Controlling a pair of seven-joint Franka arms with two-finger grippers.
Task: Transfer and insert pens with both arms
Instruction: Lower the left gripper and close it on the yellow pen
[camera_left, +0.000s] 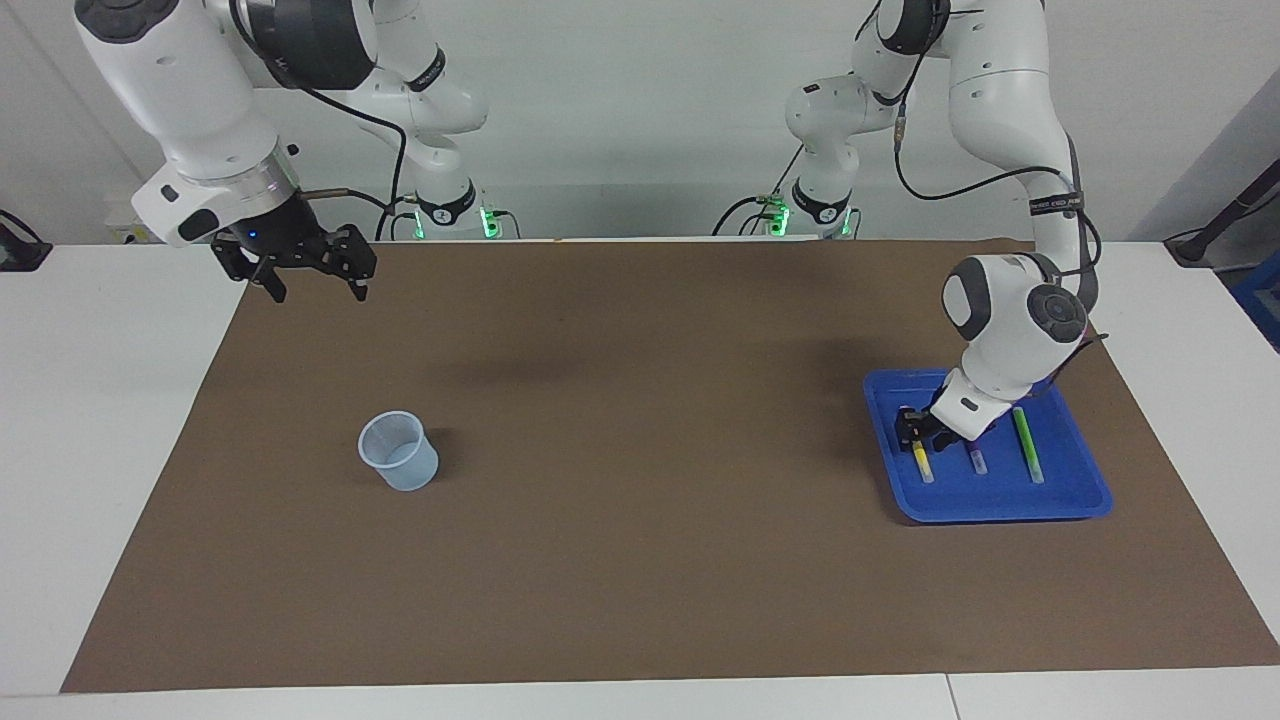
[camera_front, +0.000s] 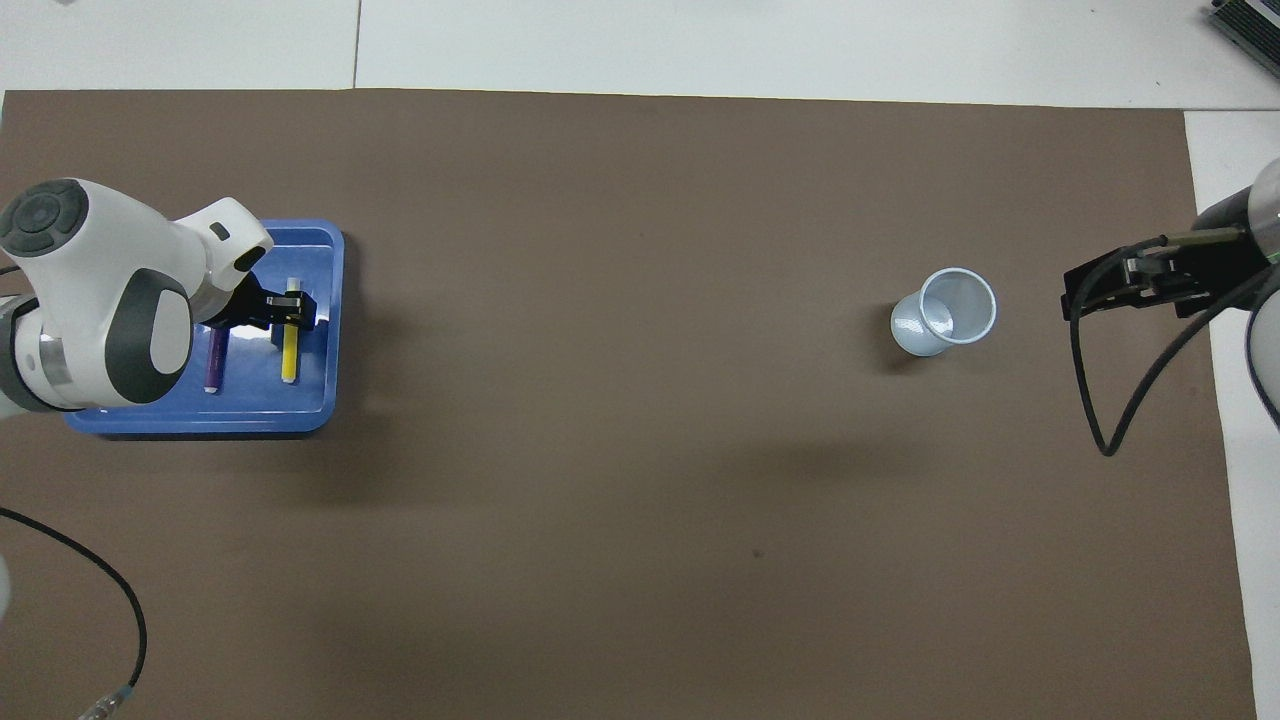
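Facing view: the left claw (camera_left: 914, 428) is down in the shallow blue plastic tray (camera_left: 1070, 500), fingers astride the thin yellow marker pen (camera_left: 922, 463); whether it pinches, I cannot tell. The right claw (camera_left: 313, 287) hangs spread over the brown mat (camera_left: 640, 560), waiting.

Overhead view: the slim purple marker pen (camera_front: 213, 362) lies beside the yellow one.

Plain brown mat (camera_left: 640, 500) over a white desk (camera_left: 100, 450), with no pattern on either. Blue tray (camera_left: 1085, 495) carrying a yellow pen (camera_left: 921, 464), a purple pen (camera_left: 976, 461) and a green pen (camera_left: 1027, 446), each with a pale whitish end; pale translucent blue-white cup (camera_left: 399, 452). White arms with dark grey joint caps, black left gripper (camera_left: 915, 428) and black right gripper (camera_left: 315, 282), black cables, green lights at the bases.
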